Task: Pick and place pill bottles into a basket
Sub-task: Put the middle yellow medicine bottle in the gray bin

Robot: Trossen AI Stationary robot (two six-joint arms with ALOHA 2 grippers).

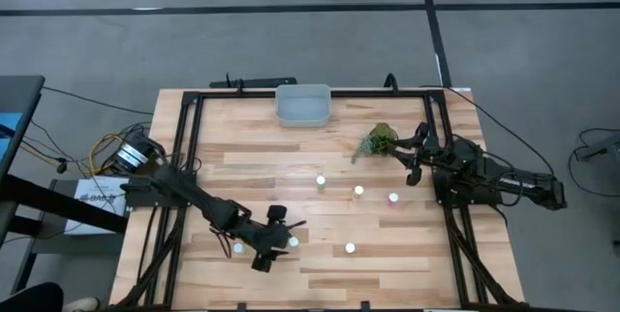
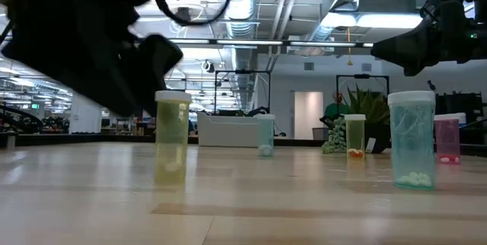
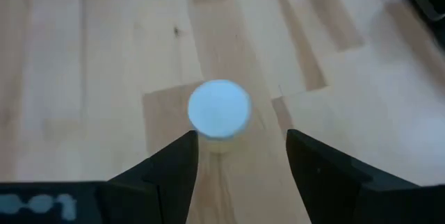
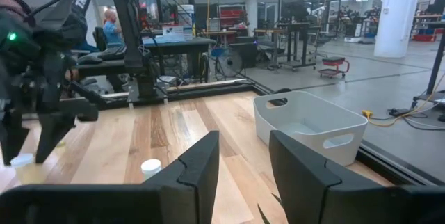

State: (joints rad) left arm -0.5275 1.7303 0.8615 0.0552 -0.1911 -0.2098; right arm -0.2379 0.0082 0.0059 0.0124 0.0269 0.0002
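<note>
**Your left claw hung wide over a bottle**

From above, your left claw [image 1: 276, 244] sat beside a pill bottle [image 1: 294, 242], far from the basket [image 1: 303, 105]. Its wrist view showed the bottle [image 3: 219, 109] just ahead between wide fingers [image 3: 174, 165]. Your right claw [image 4: 243, 158] was narrow, empty, basket [image 4: 309, 126] ahead.

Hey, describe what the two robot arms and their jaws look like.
Both arms are dark, nearly black, and built of chunky jointed segments. The left gripper ends in two flat, wedge-shaped black jaws; the right gripper has the same angular pair. Thin black cables trail from the right arm's base in the high view.
</note>
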